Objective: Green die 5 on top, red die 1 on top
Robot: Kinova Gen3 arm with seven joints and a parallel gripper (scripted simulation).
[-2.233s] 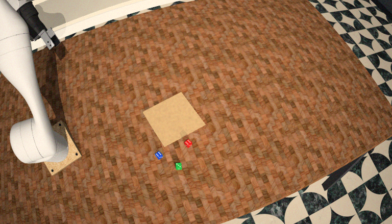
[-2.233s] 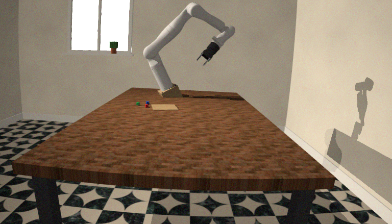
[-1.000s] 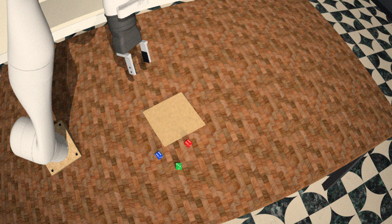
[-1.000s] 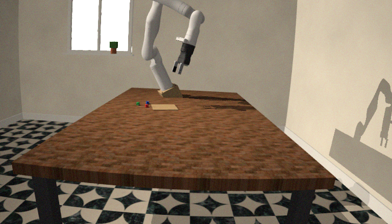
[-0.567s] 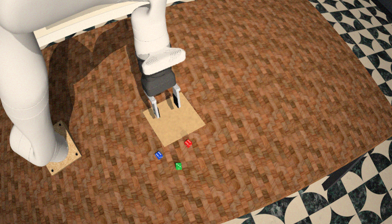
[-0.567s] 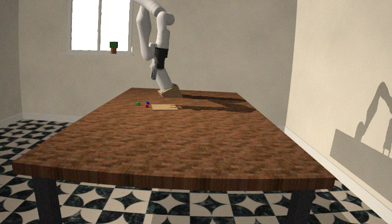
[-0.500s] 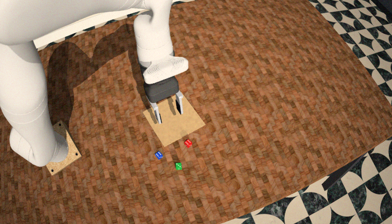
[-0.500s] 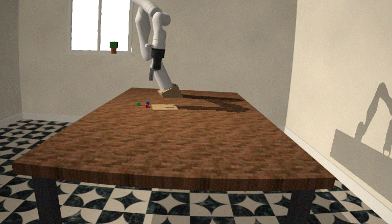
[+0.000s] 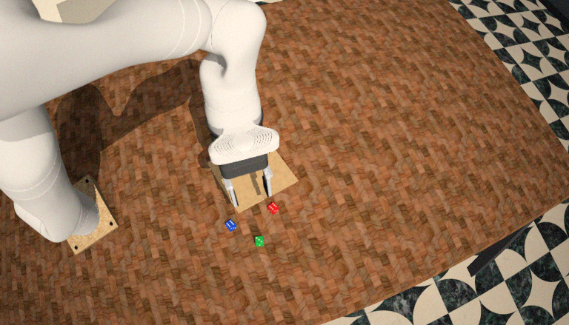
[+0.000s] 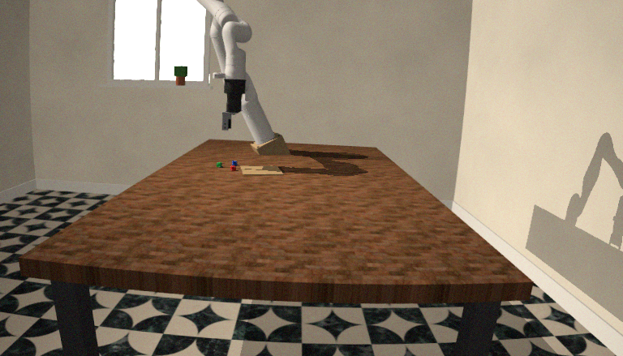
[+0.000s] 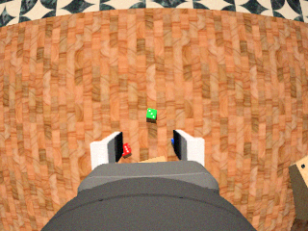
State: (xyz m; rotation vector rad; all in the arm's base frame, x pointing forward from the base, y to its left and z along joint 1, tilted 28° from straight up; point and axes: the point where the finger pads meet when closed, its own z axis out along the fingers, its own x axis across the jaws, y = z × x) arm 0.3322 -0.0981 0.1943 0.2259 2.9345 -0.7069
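As seen from above, three dice lie apart on one brown wooden surface (image 9: 377, 137) (image 10: 298, 242) (image 11: 72, 96). Nearest is one green die (image 9: 259, 240) (image 10: 219, 165) (image 11: 151, 114); from it, one blue die (image 9: 230, 224) (image 10: 234, 162) (image 11: 172, 141) is at ten o'clock and one red die (image 9: 273, 208) (image 10: 233, 169) (image 11: 126, 150) at one o'clock. Beyond, at twelve o'clock, is one tan mat (image 9: 281, 175) (image 10: 257, 173) (image 11: 153, 159); all three dice are off it. Above hangs one gripper (image 9: 252, 200) (image 10: 225, 129) (image 11: 148, 141), its two jaws wide open, holding nothing. Farther off, the exterior view shows one potted plant (image 10: 180, 73) at a window.
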